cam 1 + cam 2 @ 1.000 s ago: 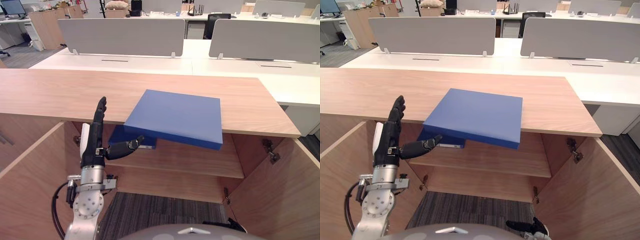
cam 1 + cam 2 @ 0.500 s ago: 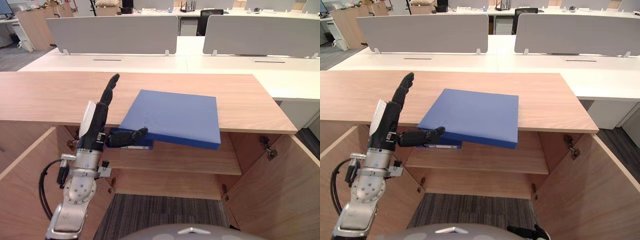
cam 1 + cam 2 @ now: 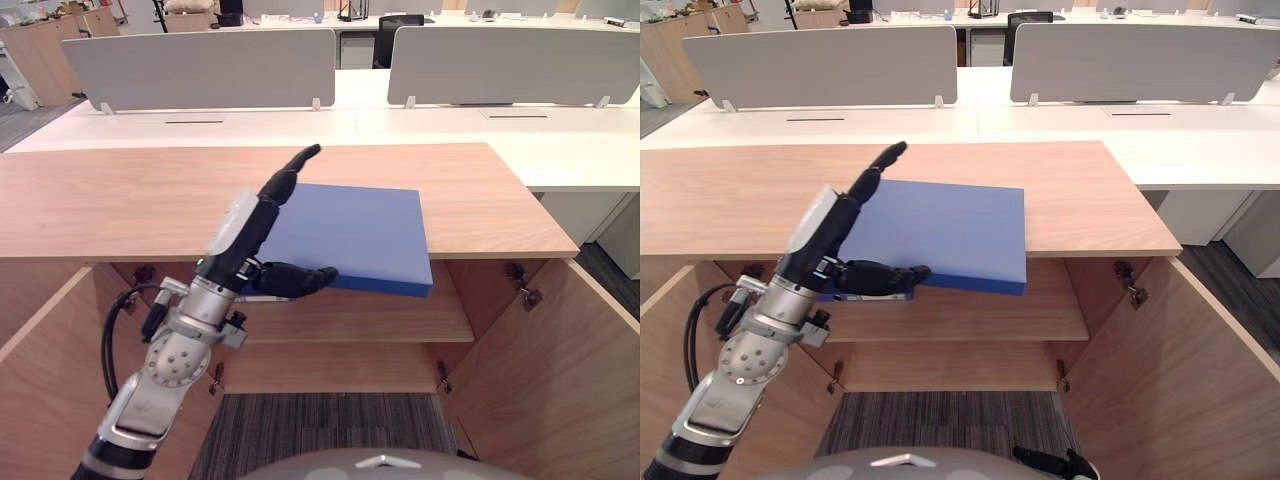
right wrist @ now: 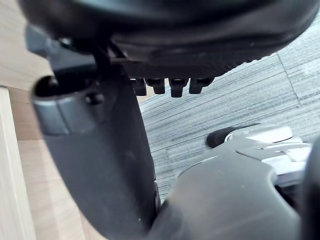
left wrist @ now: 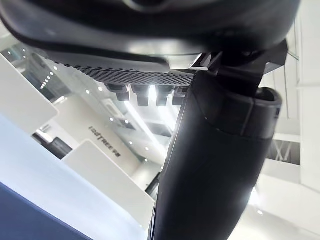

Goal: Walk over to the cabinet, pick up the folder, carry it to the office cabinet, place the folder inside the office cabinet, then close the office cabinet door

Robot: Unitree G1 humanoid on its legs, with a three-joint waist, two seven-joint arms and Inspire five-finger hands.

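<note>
Blue folder (image 3: 350, 235) lies flat on the wooden cabinet top (image 3: 100, 200), its near edge overhanging the front, right in front of the left hand (image 3: 248, 238). A second ago that hand stood lower and off the folder's left corner; it has since risen and swung in, so its straight fingers (image 3: 285, 178) now reach over the folder's top while the thumb (image 3: 300, 279) is in front of the overhanging edge. Hand is spread wide, nothing clamped yet, and contact with the folder can't be confirmed. The whole view has shifted too, so the camera moved, not the folder. Judgement: the approach is still under way and the pinch on the folder's edge is the next step; carry, placing and door closing are all still to do. A small blue item sits on the shelf (image 3: 350, 315) just below the thumb. Right hand (image 4: 100, 150) hangs over the grey carpet (image 4: 225, 100); it's open and empty.
</note>
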